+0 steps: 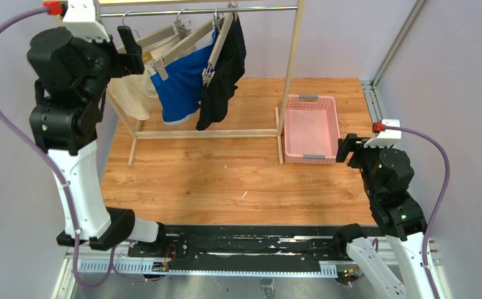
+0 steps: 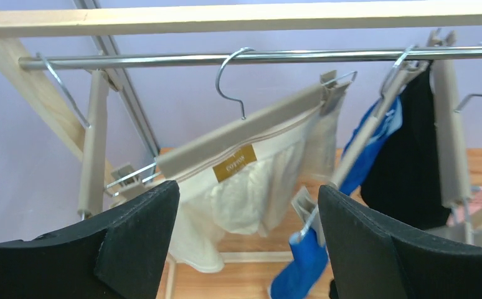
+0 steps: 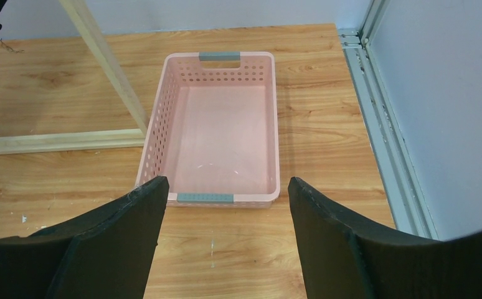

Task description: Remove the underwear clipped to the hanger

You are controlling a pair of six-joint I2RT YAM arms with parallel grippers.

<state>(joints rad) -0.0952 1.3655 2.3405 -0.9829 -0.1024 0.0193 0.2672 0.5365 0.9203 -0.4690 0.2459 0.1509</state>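
Three pieces of underwear hang from clip hangers on a steel rail [image 1: 164, 12]. The cream-white pair [image 1: 132, 93] is leftmost, the royal blue pair [image 1: 179, 87] in the middle, the black pair [image 1: 223, 81] on the right. In the left wrist view the cream-white pair [image 2: 251, 187] hangs from a tilted hanger [image 2: 238, 134], with the blue [image 2: 304, 261] and black [image 2: 413, 162] pairs to its right. My left gripper [image 2: 248, 249] is open, raised just in front of the cream-white pair and not touching it. My right gripper [image 3: 223, 237] is open and empty above the table.
A wooden rack frame [image 1: 291, 62] carries the rail, its base bar [image 1: 207, 133] lying on the table. An empty pink basket [image 1: 335, 134] stands right of the rack, also in the right wrist view [image 3: 274, 124]. A metal rail [image 3: 375, 118] borders the table's right edge.
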